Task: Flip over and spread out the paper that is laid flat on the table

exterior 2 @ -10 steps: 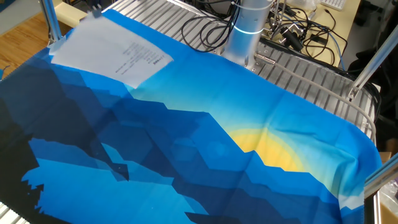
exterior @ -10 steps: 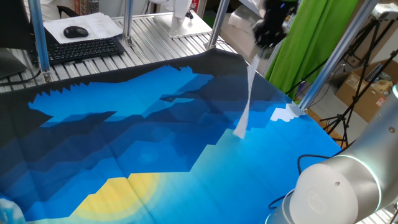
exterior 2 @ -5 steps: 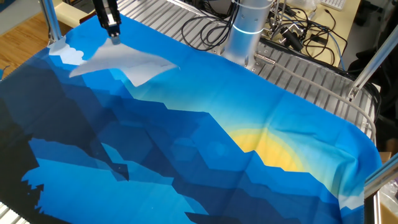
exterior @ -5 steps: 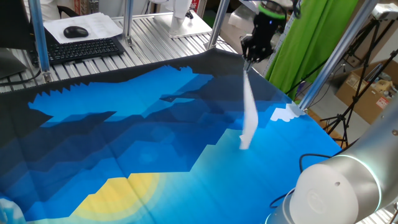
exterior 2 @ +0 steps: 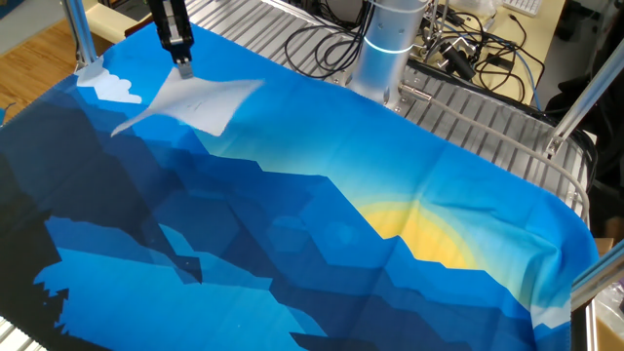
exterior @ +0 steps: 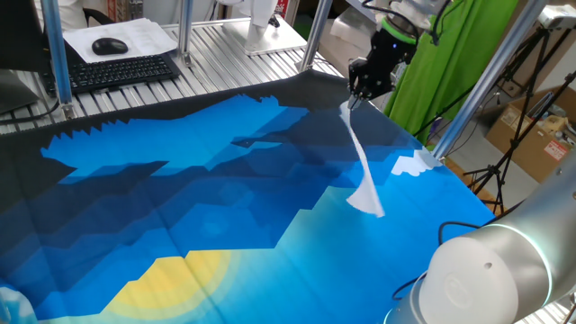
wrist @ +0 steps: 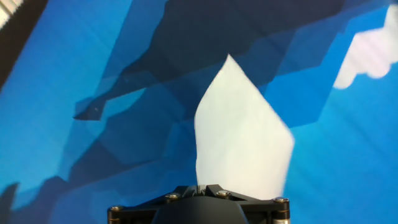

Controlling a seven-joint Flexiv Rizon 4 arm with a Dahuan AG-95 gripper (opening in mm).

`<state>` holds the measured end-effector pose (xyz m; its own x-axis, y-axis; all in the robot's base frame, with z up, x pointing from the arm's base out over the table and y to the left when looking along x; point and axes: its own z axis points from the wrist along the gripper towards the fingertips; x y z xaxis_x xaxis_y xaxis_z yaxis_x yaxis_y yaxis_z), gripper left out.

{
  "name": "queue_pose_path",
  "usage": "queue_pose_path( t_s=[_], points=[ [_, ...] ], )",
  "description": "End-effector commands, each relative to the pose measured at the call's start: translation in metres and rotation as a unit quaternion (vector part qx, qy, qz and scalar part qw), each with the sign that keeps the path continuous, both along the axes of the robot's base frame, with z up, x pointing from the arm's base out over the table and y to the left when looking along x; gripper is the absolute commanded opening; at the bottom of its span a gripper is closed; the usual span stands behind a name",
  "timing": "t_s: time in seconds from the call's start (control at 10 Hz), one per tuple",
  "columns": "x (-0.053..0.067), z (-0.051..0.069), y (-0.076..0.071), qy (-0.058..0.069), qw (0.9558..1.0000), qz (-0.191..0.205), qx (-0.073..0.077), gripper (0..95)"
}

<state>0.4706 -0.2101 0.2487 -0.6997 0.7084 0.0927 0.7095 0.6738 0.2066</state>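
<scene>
- I see the counter (exterior: 180, 207) first, since it is the biggest thing. It has a cloth with jagged blue and dark shapes, a yellow patch near me and a small white patch at the far side.
- The arm's fingers (exterior: 355, 93) are up over the far dark-blue part of the counter, near that white patch. In the other fixed view the fingers (exterior 2: 183, 66) are near the top left corner of the cloth.
- My fingers are pinched closed on one edge of the paper (exterior: 363, 171). The hand view shows the paper (wrist: 239, 134) coming straight out from between them.
- The paper hangs down from the fingers. Its long way runs from the pinched edge down to the low end, which looks like it touches the cloth or is just above it; I cannot tell which.
- In the other fixed view the paper (exterior 2: 190, 102) fans out below the fingers, with one corner toward the white patch and one toward the robot's base.
- I think the flip is about half done. Next I would need to carry the held edge past the low end, so the sheet lies down on its other face.
- There is only one arm, so it must do the whole move.
- I cannot read any writing on the paper. The face I see in the hand view looks plain white.
</scene>
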Motion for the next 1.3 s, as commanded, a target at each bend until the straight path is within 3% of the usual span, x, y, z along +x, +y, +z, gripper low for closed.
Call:
queue_pose_path(
  t_s=[0.1, 0.3, 0.4, 0.5, 0.8, 0.9, 1.1, 1.2, 1.3],
  points=[
    [0.0020, -0.0022, 0.0006, -0.011, 0.9991, -0.038, 0.013, 0.0],
    [0.0023, -0.0029, 0.0005, -0.009, 0.9994, -0.033, 0.006, 0.0],
    [0.0024, -0.0032, 0.0005, -0.004, 0.9996, -0.026, -0.008, 0.0],
    [0.0024, -0.0033, 0.0005, 0.010, 0.9994, -0.024, -0.021, 0.0],
    [0.0025, -0.0037, 0.0006, 0.018, 0.9990, -0.019, -0.036, 0.0],
    [0.0025, -0.0038, 0.0006, 0.024, 0.9982, -0.010, -0.054, 0.0],
    [0.0025, -0.0038, 0.0006, 0.027, 0.9979, -0.001, -0.059, 0.0],
    [0.0025, -0.0038, 0.0006, 0.030, 0.9965, 0.024, -0.075, 0.0],
    [0.0025, -0.0038, 0.0006, 0.036, 0.9933, 0.043, -0.101, 0.0]
  ],
)
